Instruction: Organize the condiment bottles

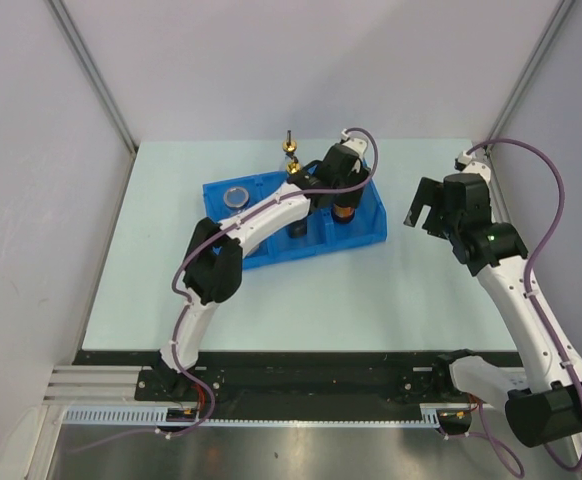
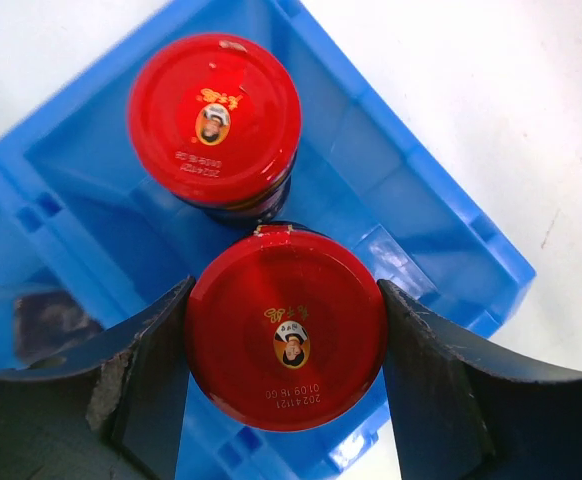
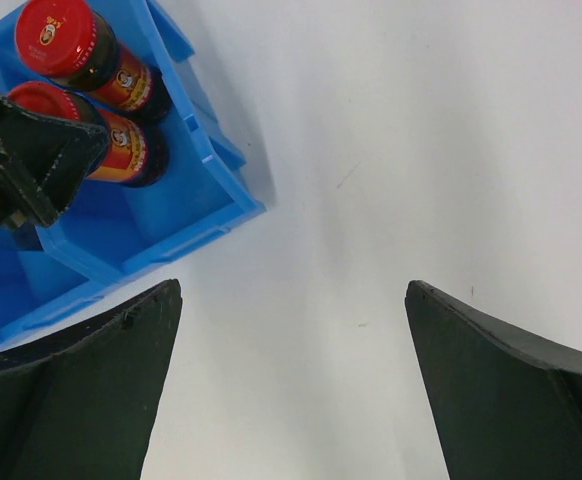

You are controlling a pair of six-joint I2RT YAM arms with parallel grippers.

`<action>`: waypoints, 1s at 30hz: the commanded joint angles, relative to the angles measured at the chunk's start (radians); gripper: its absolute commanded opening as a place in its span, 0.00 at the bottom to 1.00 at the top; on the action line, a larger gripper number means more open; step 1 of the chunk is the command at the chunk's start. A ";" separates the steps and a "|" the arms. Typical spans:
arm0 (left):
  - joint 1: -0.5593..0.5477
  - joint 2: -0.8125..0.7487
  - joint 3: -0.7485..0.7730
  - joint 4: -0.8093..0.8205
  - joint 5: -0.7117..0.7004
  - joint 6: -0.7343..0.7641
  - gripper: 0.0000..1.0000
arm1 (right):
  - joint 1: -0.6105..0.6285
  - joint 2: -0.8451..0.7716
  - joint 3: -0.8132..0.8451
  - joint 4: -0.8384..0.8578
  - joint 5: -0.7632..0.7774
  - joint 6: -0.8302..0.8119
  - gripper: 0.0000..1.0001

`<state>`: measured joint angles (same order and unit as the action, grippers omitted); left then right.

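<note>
My left gripper [image 1: 341, 197] is shut on a red-lidded dark jar [image 2: 286, 330] being lowered into the right compartment of the blue tray [image 2: 421, 200]; both fingers touch the lid's sides. The second red-lidded jar [image 2: 214, 118] stands just beyond it in the same compartment. Both jars show in the right wrist view [image 3: 121, 148], [image 3: 56, 35]. Gold-spouted clear bottles [image 1: 290, 152] stand at the tray's far edge, partly hidden by the arm. A short jar [image 1: 235, 196] sits in the left compartment. My right gripper [image 1: 426, 215] is open and empty, right of the tray [image 1: 371, 238].
The tray lies at an angle in the middle of the pale table. A dark object [image 1: 299, 228] sits in the middle compartment, mostly hidden by the left arm. White walls enclose the table on three sides. Bare tabletop [image 3: 371, 150] lies under the right gripper [image 3: 293, 290].
</note>
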<state>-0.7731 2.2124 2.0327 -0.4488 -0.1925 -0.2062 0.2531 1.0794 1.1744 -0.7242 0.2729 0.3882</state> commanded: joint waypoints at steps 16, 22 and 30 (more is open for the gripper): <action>-0.008 0.038 0.100 0.111 0.079 -0.013 0.53 | -0.029 -0.049 -0.035 -0.014 -0.008 -0.003 1.00; -0.008 0.032 0.087 0.094 0.070 0.010 0.85 | -0.031 -0.059 -0.036 -0.012 -0.011 -0.002 1.00; -0.014 0.010 0.070 0.107 0.050 0.048 1.00 | -0.032 -0.065 -0.038 -0.015 -0.015 0.003 0.99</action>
<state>-0.7795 2.2730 2.0621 -0.3805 -0.1280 -0.1902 0.2249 1.0409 1.1381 -0.7456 0.2642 0.3889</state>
